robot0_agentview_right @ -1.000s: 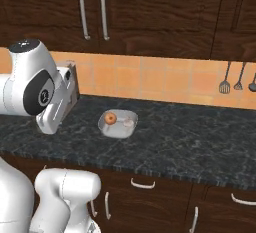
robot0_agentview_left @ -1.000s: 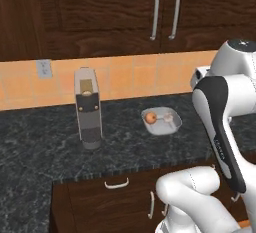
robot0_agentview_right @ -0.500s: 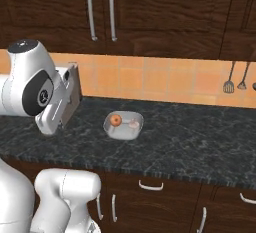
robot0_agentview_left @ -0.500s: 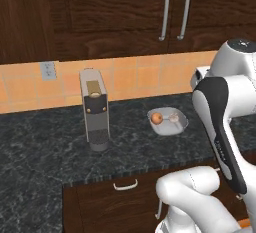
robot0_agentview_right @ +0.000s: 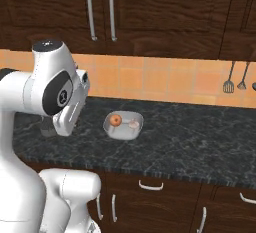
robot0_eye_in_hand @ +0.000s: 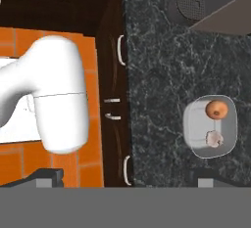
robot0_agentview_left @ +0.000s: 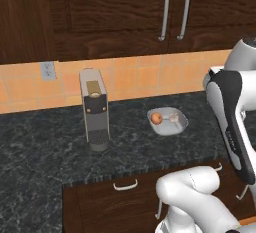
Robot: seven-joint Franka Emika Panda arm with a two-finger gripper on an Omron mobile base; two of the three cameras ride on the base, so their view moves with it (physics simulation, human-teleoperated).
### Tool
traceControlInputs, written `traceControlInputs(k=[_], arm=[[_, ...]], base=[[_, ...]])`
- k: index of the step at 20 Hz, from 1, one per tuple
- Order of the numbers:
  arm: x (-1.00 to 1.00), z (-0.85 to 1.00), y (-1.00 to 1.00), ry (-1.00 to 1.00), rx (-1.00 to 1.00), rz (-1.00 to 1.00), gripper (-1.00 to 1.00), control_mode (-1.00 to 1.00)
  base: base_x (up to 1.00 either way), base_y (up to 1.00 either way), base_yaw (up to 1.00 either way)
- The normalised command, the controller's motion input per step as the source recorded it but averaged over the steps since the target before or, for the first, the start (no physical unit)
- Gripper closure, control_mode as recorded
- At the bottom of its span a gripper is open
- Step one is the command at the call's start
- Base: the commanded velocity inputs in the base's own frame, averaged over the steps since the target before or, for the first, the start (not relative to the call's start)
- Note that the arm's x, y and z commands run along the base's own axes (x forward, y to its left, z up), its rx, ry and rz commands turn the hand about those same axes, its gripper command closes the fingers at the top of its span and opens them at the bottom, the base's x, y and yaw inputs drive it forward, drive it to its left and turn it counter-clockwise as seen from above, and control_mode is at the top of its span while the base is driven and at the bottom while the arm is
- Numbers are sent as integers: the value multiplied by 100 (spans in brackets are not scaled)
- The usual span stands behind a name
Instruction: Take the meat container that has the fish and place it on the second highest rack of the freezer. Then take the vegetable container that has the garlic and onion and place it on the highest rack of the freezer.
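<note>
Observed: the vegetable container [robot0_agentview_left: 168, 121] sits flat on the dark speckled counter [robot0_agentview_left: 45, 147], well clear of the front edge. Inside it, the onion [robot0_agentview_left: 157, 118] lies toward the 9 o'clock side in the left base view and the garlic [robot0_agentview_left: 173, 118] toward 3 o'clock; whether they touch is not clear. In the right base view the same tray [robot0_agentview_right: 123, 125] lies at roughly 4 o'clock from the arm's white elbow joint, with the onion [robot0_agentview_right: 115, 120] and garlic [robot0_agentview_right: 133, 124] side by side.

A grey coffee machine [robot0_agentview_left: 94, 110] stands upright on the counter at 9 o'clock from the tray, well apart from it. Dark wooden cabinets [robot0_agentview_left: 125, 12] with paired metal handles hang above an orange tiled backsplash [robot0_agentview_left: 135, 77]; kitchen utensils [robot0_agentview_right: 235, 78] hang on the tiles at the far right of the right base view.

In the hand view the gripper [robot0_eye_in_hand: 127, 179] has its claw spread wide, holding nothing; the tray [robot0_eye_in_hand: 211, 126] lies at 2 o'clock from it, on the counter.

Change from the earlier frames: the whole scene has shifted sideways in both base views, consistent with the base driving; the tray and coffee machine keep their places relative to each other.
</note>
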Motion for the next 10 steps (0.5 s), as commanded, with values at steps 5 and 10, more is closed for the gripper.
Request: traceControlInputs(k=[5, 10], arm=[[54, -29, -65, 15, 4, 10, -100, -100], [69, -64, -5, 9, 0, 22, -100, -100]], base=[[0, 0, 0], [0, 0, 0]])
